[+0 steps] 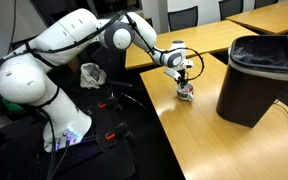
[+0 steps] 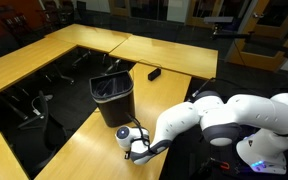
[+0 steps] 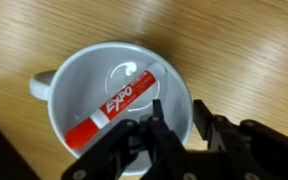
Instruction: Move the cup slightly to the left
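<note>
The cup (image 3: 89, 75) is small, white and round, with a handle at its left, and stands on the wooden table. A red Expo marker (image 3: 114, 105) lies inside it. In the wrist view my gripper (image 3: 177, 112) straddles the cup's right wall, one finger inside and one outside, opening at the rim. In an exterior view the cup (image 1: 187, 94) sits on the table just under the gripper (image 1: 184, 82), left of the dark bin. In the exterior view from the opposite side the gripper (image 2: 136, 145) hides most of the cup.
A tall dark trash bin (image 1: 256, 75) stands on the same table close to the cup; it also shows in an exterior view (image 2: 114, 100). A small black object (image 2: 154, 73) lies farther along the same table. The table edge (image 1: 154, 110) is near the cup.
</note>
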### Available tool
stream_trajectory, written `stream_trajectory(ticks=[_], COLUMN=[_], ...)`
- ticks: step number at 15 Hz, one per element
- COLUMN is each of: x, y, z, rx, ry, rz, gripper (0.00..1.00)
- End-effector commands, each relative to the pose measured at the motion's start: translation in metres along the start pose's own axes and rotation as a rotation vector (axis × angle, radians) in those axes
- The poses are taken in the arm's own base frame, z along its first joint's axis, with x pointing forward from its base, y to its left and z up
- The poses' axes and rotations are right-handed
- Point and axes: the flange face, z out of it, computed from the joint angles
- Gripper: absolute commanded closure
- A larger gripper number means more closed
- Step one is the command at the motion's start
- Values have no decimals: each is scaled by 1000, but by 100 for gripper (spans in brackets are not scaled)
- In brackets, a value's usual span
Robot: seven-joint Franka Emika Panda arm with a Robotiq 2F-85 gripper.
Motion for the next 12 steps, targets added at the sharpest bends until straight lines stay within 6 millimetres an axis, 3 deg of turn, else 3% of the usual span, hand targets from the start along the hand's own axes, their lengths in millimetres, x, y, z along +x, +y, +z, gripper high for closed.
stream_trajectory(ticks=[1,5,9,12], x=[-1,-1,-13,-28], y=[6,25,49,53], z=[-33,-93,-141,-160], rx=[-7,-44,-98,-100], ry=[10,47,33,1], rz=[35,186,311,302], gripper=[28,0,0,0])
